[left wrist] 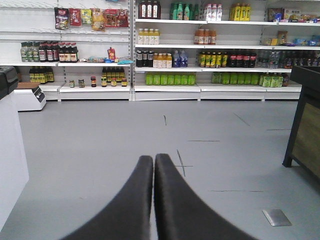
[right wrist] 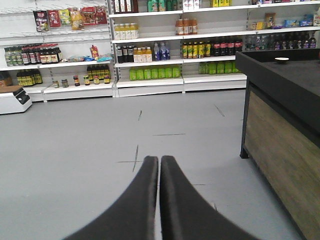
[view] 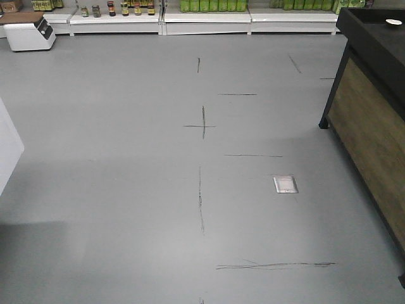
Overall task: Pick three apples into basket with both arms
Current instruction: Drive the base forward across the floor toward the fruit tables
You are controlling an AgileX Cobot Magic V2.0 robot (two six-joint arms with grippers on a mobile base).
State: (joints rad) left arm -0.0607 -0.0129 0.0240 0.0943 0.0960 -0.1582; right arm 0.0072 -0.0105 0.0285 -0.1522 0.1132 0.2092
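no apples or basket showed, so picking had probably not begun; left gripper and right gripper were pinched together, empty.

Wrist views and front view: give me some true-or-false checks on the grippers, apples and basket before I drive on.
1. The left gripper is shut with nothing between its fingers. True.
2. The right gripper holds an apple. False: it is shut and empty, and no apple shows in any view.
3. The basket stands on the floor in the front view. False: no basket is in sight; that view shows only grey floor with dark marks.
4. A black-topped counter stands on the right of the right wrist view. True.
5. Green bottles line a low shelf ahead of the left gripper. True.
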